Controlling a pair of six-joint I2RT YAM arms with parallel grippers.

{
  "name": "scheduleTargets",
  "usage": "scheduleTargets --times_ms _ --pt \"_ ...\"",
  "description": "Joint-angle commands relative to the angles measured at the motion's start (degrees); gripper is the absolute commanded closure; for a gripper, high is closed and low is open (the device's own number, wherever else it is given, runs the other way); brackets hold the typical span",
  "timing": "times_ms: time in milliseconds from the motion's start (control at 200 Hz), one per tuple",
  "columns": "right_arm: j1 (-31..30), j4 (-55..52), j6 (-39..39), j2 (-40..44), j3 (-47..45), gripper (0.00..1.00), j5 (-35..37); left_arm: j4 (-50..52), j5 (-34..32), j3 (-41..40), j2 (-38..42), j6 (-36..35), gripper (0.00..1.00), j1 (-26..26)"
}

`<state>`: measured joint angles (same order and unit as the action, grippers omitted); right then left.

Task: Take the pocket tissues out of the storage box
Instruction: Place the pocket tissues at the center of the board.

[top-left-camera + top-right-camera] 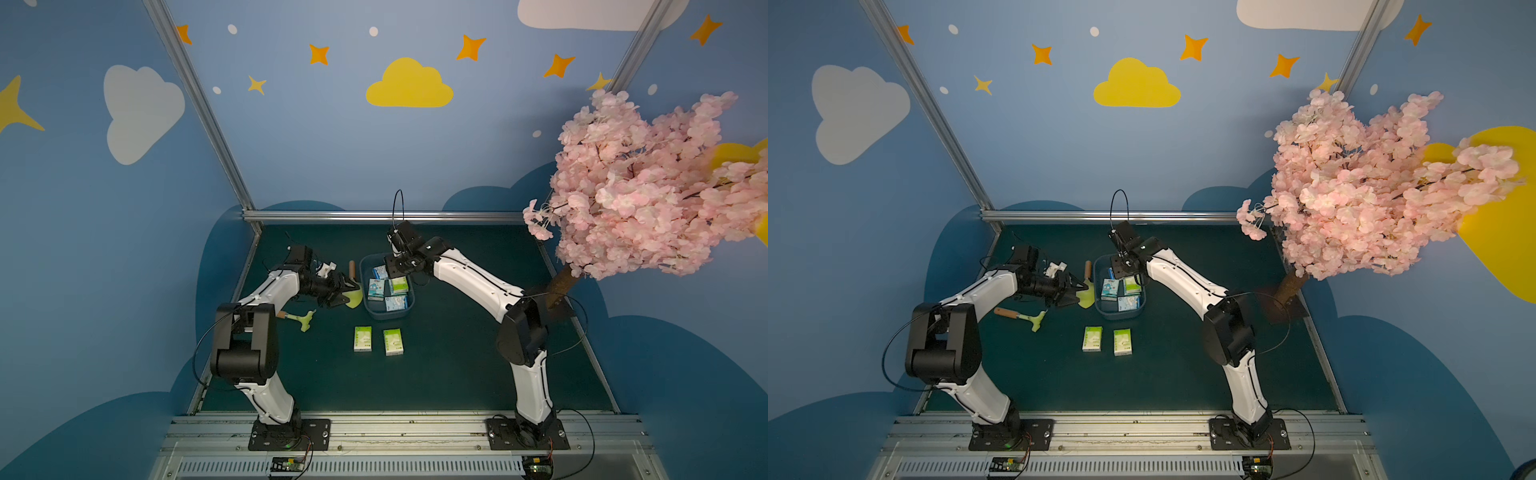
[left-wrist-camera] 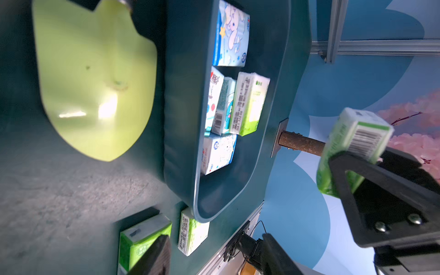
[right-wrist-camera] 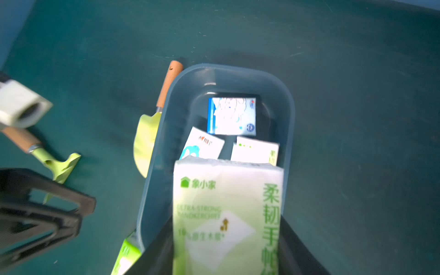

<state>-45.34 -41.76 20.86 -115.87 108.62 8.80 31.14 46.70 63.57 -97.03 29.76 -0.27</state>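
The right gripper (image 3: 226,221) pinches one lime-green pack (image 3: 226,190) between its two fingers, and the pack reaches out past the fingertips. It hangs over the storage box (image 3: 154,147). From the left wrist view I judge that it is already higher than the rim.

To do this step well, I think the pinch should not change while the arm rises straight a little more. Then the arm can travel back from the box, toward the arm bases, where two green packs (image 1: 363,338) lie side by side on the table (image 1: 457,353). The held pack should go down flat beside them, not on top. The jaws should spread only when it rests on the table.

Below and beyond the held pack, more pocket tissues lie in the box: a blue cartoon pack (image 3: 232,115), a second blue one (image 3: 204,144) and a green one (image 3: 256,152). Farther out, just beside the outer wall of the box, lies the trowel (image 3: 145,140). Over its blade the left gripper (image 1: 351,294) has its fingers spread with nothing between them. It should not cross the carrying path.

In the right wrist view the held pack covers the near part of the box, and this view is also blurred. In both top views the right gripper covers the far end of the box. So I cannot count for sure how many packs are inside. How deep the pack sits between the jaws is not visible. In the left wrist view a finger hides half of one table pack.
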Motion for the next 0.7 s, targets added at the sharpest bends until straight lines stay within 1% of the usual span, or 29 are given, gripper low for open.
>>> scheduleTargets --times_ms 0,120,345,526,696 --pt "-1.98 0.01 2.85 6.46 -5.89 0.48 1.73 -1.09 -1.31 -4.02 4.03 -1.01 0.35 0.53" --pt "-4.18 -0.54 4.66 12.54 -13.66 0.48 3.49 -2.39 -2.55 -8.85 8.39 -0.27 0.32 0.49" --pt "-7.33 -1.88 11.84 20.89 -26.50 0.48 4.01 -5.29 -6.53 -17.16 16.99 1.86 0.25 0.63" --pt "-9.08 -3.56 15.92 22.94 -32.04 0.48 3.49 -7.14 -9.49 -22.01 22.04 4.08 0.18 0.88" --pt "-9.75 -2.45 17.29 21.96 -36.59 0.48 2.32 -7.00 -9.56 -23.45 21.47 4.26 0.16 0.98"
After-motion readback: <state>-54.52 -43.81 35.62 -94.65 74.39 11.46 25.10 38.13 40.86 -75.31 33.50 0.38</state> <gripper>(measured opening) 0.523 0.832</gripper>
